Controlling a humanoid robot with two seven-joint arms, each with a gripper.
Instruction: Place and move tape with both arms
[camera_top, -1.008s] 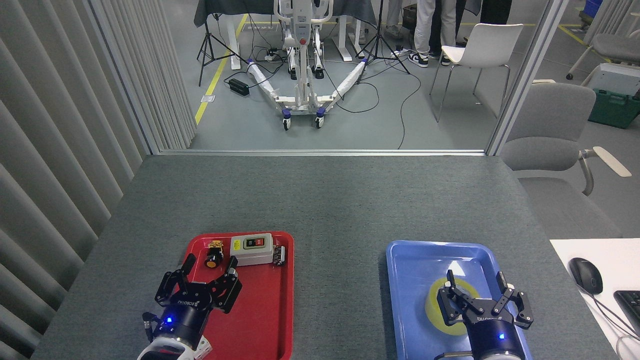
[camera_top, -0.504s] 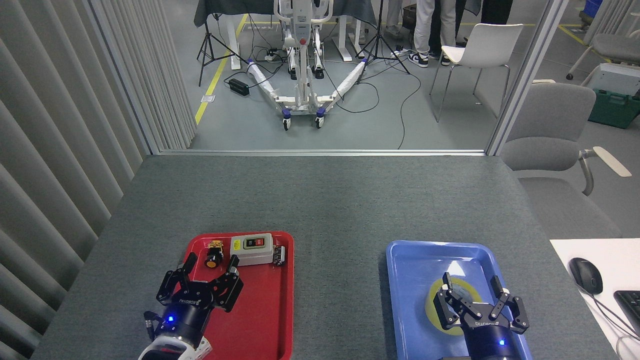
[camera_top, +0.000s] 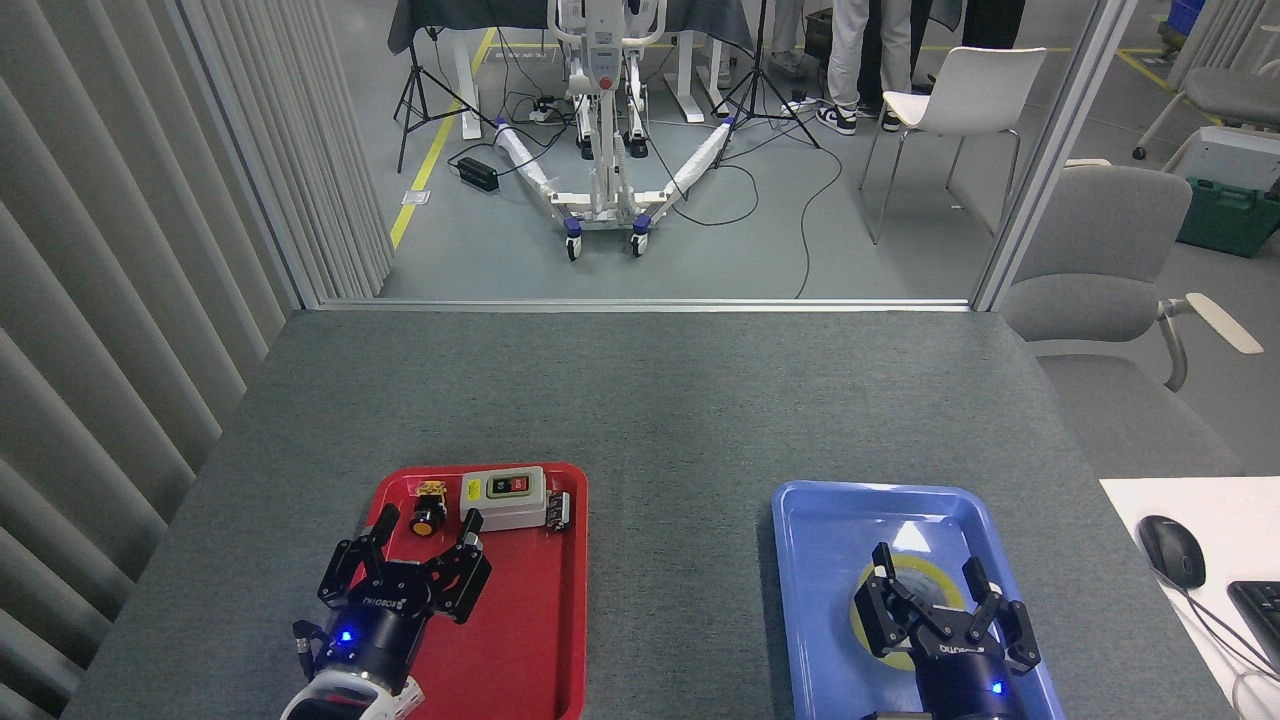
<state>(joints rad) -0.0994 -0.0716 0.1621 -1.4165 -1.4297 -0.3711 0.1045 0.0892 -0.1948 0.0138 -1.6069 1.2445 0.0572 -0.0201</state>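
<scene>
Grey felt-like table (camera_top: 660, 400), rectangular, carrying two trays near its front edge. Item one: blue tray (camera_top: 800, 600) toward the front right corner, holding the tape (camera_top: 915, 575), a yellow roll lying flat in the tray's middle, its front half hidden by the gripper above it. Item two: right gripper (camera_top: 925, 580), black, blue light lit, positioned directly over the tape; fingers (camera_top: 882, 560) spread apart, one near the roll's back left rim and one over its right side; whether they touch the roll cannot be told. Item three: red tray (camera_top: 560, 620) toward the front left corner, its back edge lined with a grey switch box (camera_top: 505, 497) with black and red buttons, a small yellow-and-black push button (camera_top: 428, 515) to the box's left, and a small dark part (camera_top: 560, 510) to its right. Item four: left gripper (camera_top: 420, 535), black, blue light lit, over the red tray's left portion; fingers apart and holding nothing, tips just in front of the push button and switch box.
</scene>
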